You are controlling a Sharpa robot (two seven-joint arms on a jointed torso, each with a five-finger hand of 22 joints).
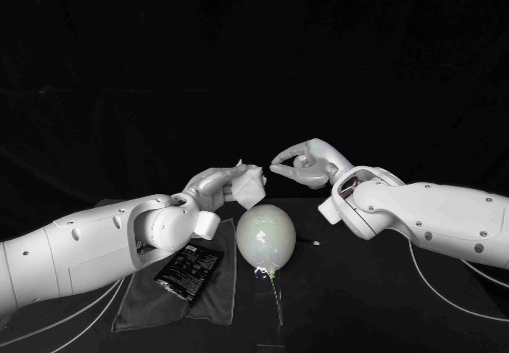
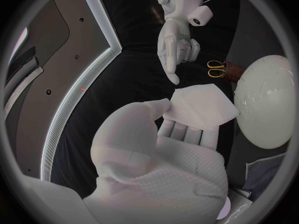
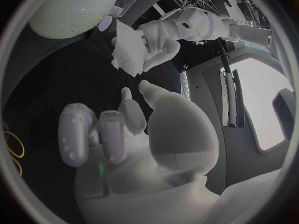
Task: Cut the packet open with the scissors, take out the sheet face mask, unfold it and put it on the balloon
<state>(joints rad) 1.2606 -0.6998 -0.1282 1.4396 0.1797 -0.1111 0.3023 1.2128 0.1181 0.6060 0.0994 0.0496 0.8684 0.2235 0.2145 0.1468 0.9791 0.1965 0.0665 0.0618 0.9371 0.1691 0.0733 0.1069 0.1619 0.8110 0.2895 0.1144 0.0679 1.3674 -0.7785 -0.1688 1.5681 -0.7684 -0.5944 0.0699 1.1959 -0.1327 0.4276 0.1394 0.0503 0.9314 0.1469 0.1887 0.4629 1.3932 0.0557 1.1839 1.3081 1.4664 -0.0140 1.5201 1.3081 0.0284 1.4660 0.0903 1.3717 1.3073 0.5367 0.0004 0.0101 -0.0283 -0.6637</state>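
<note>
My left hand is raised above the table and holds a folded white sheet mask between thumb and fingers. In the left wrist view the mask lies across the fingertips of that hand. My right hand hovers just right of the mask with nothing in it, fingers loosely bent and apart. The pale balloon lies on the table below both hands. The cut black packet rests on a grey cloth. Yellow-handled scissors lie right of the balloon.
The grey cloth covers the table's front left, under my left forearm. A small dark object sits right of the balloon. The balloon's knotted end points toward the front edge. White cables trail under the right arm.
</note>
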